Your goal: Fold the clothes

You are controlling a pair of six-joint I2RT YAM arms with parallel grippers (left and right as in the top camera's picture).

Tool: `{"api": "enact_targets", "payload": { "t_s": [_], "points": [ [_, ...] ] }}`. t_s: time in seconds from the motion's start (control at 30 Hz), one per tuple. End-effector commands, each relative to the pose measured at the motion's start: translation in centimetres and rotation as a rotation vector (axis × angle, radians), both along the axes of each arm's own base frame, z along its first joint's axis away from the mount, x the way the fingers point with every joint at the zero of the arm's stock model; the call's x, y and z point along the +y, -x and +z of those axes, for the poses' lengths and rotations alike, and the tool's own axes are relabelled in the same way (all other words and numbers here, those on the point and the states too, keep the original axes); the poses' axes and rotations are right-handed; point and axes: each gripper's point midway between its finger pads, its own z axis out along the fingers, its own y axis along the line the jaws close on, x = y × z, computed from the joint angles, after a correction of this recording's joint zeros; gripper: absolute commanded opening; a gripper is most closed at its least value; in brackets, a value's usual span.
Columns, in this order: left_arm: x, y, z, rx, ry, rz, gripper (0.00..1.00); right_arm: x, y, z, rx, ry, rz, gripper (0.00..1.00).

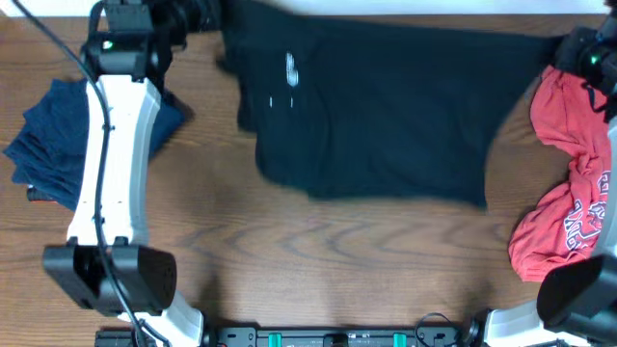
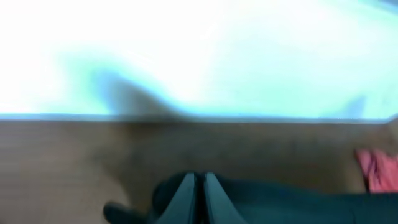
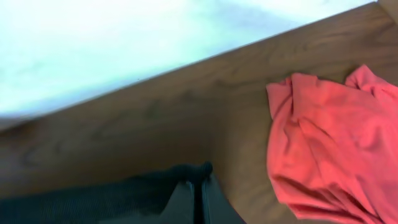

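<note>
The black shirt (image 1: 386, 116) hangs in the air between my grippers, above the wooden table, with small white marks (image 1: 290, 70) on it. My left gripper (image 1: 198, 17) is at the shirt's far left corner. In the left wrist view its fingers (image 2: 199, 178) are pressed together on black cloth (image 2: 280, 200). My right gripper (image 1: 571, 46) is at the shirt's far right corner. In the right wrist view its fingers (image 3: 200, 182) are pinched on the black cloth edge (image 3: 93, 199). The coral-red T-shirt (image 1: 569, 193) lies crumpled at the right.
A stack of navy-blue garments (image 1: 58, 125) lies at the left, partly under my left arm (image 1: 111, 154). The red T-shirt also shows beside the right gripper (image 3: 329, 143) and far off in the left wrist view (image 2: 379, 171). The table's far edge (image 3: 186, 62) is close to both grippers.
</note>
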Motion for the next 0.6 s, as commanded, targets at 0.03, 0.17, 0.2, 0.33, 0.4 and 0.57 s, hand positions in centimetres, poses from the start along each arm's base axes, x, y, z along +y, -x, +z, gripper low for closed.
{"api": "enact_targets", "payload": {
  "t_s": [0.03, 0.17, 0.2, 0.33, 0.4, 0.57],
  "points": [
    [2.6, 0.7, 10.9, -0.276, 0.078, 0.088, 0.06, -0.6, 0.3, 10.9, -0.237, 0.050, -0.062, 0.01],
    [3.8, 2.6, 16.0, -0.368, 0.083, 0.092, 0.06, -2.2, 2.3, 14.6, -0.259, 0.105, -0.151, 0.01],
    [3.8, 3.2, 16.3, -0.353, 0.082, 0.082, 0.06, -2.5, 2.8, 14.6, -0.246, 0.112, -0.165, 0.01],
    [4.2, 5.8, 11.0, -0.087, 0.070, 0.083, 0.06, -3.0, 4.9, 11.0, -0.063, 0.143, -0.192, 0.01],
    [4.0, 8.3, 5.8, 0.143, 0.041, 0.072, 0.06, -3.6, 6.8, 7.3, 0.110, 0.148, -0.237, 0.01],
    [2.5, 15.3, -5.6, 0.687, 0.012, 0.013, 0.06, -3.8, 11.6, -2.1, 0.543, 0.133, -0.263, 0.01]
  ]
}}
